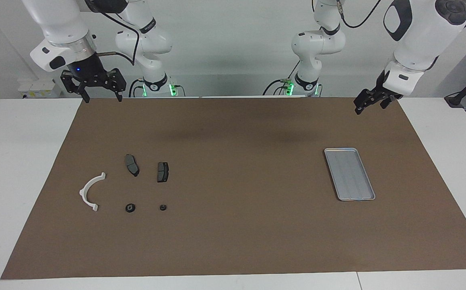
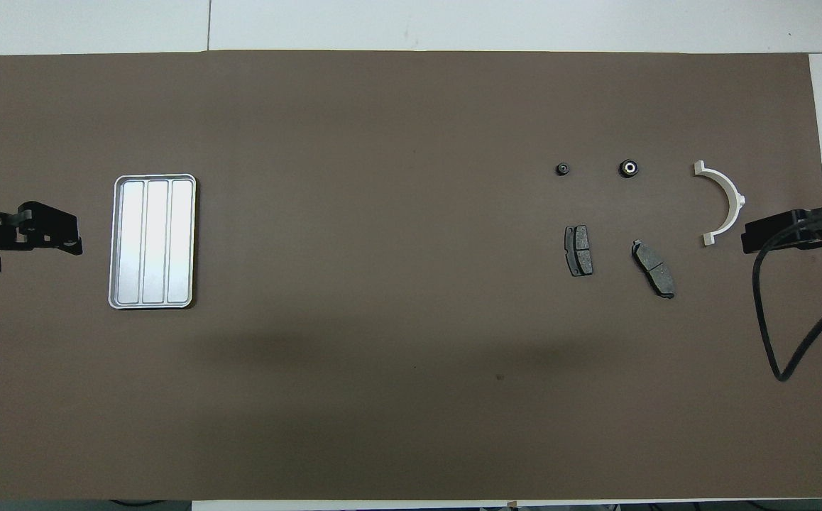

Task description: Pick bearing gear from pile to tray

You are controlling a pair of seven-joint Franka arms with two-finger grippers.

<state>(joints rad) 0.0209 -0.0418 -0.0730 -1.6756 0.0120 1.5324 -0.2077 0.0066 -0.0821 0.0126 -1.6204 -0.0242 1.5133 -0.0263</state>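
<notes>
Facing view: the right gripper (image 1: 102, 98) is seen raised with fingers spread apart and nothing between them, over the brown mat's (image 1: 237, 225) robot-side edge, while the pile (image 1: 130, 187) of a white half-ring bracket (image 1: 89, 192), two dark grey pads and two small black round pieces lies below it, well apart. The left gripper (image 1: 369, 103), jaws apart and holding nothing, hangs above the mat edge, with the shallow silver-grey metal tray (image 1: 349, 173) well apart beneath it.
</notes>
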